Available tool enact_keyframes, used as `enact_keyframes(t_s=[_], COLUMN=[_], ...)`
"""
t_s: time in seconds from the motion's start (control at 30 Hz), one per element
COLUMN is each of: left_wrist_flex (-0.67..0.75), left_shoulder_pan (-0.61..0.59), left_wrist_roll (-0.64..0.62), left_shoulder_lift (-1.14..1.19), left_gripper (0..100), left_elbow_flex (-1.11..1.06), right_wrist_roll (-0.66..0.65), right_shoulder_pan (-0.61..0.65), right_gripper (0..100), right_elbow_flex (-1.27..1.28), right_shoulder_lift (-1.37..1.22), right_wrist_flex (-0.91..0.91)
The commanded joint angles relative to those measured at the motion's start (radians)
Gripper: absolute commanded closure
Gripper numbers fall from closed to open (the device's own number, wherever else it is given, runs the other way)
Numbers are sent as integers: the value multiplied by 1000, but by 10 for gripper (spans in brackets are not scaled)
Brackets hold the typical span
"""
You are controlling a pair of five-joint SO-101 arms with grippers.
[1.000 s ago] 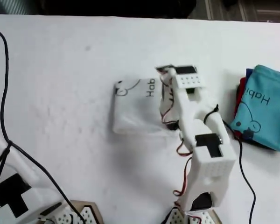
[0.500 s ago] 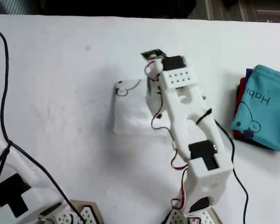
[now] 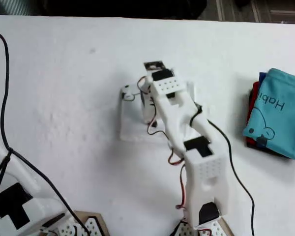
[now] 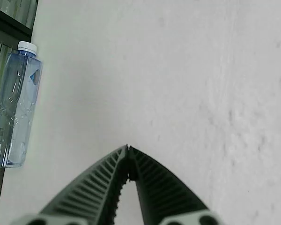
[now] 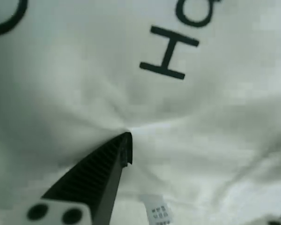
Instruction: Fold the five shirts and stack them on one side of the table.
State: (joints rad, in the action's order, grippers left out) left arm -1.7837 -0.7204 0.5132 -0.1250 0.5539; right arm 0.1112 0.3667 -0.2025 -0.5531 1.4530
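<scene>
Cloth of the white folded shirt (image 3: 132, 123), lying in the middle of the desk (image 3: 64, 98), is puckering at one fingertip of the open right jaws. The left jaws are hanging clenched and empty. A teal folded shirt (image 3: 278, 118) is topping the right-hand stack.

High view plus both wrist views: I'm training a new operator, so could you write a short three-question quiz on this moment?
1. True or false: the left gripper is shut above bare table.
2. Which shirt tops the stack by the table's edge? A white, B teal, C yellow.
3. Fill in: the right arm is stretched over the folded ______ shirt in the middle of the table.

Key
1. True.
2. B, the teal shirt.
3. White: it is the white shirt.
</scene>
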Motion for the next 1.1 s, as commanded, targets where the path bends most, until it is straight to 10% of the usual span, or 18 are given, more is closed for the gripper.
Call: enact_keyframes(t_s=[0.0,0.3,0.63,1.07], left_wrist_flex=[-2,-2,-2,-2], left_shoulder_pan=[-5,-5,-61,-64], left_wrist_roll=[0,2,5,5], left_shoulder_lift=[-31,-31,-31,-31], left_gripper=[975,975,975,975], left_elbow_flex=[5,5,3,3], right_wrist_roll=[28,46,-80,-130], right_shoulder_pan=[5,-19,-96,-107], right_gripper=[517,884,894,411], right_elbow_flex=[-34,-135,-292,-382], right_shoulder_lift=[-59,-183,-216,-77], right_wrist_flex=[-56,-21,127,268])
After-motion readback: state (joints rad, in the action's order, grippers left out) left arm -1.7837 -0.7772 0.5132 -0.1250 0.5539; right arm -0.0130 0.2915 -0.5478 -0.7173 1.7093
